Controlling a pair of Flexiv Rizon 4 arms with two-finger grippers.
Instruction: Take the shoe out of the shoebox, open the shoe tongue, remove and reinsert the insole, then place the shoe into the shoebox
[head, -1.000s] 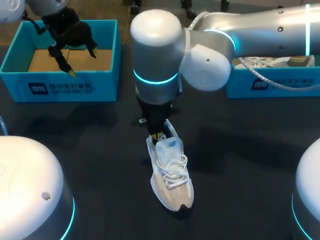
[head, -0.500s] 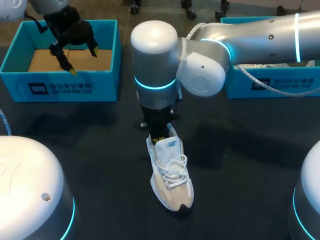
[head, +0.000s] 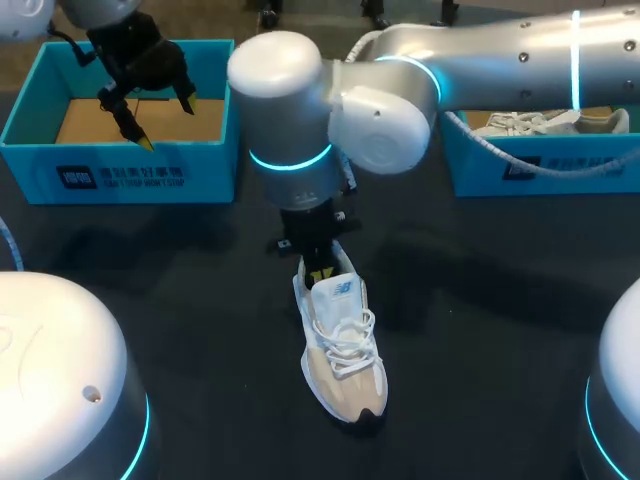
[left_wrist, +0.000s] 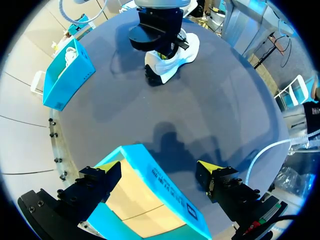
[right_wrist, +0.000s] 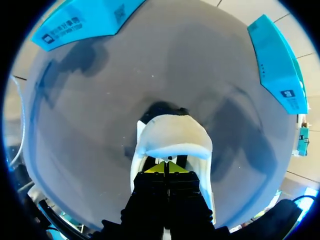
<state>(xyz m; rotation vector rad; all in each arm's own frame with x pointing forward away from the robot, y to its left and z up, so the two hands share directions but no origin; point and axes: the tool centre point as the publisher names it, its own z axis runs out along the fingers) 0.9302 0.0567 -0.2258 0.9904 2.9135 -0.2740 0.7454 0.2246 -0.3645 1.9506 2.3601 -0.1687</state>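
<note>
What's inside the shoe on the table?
The right gripper pokes into the shoe at its heel opening. It covers the inside, so anything deeper cannot be seen.

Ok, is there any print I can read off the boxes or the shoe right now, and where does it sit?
Left shoebox, front wall: dark square mark beside a line of dark characters, too blurred to read.
Right shoebox, front wall: the same kind of mark and characters, too blurred to read.
Shoe, tongue: small blue mark, too small to read.
No numbers or other signs show on the table.
</note>
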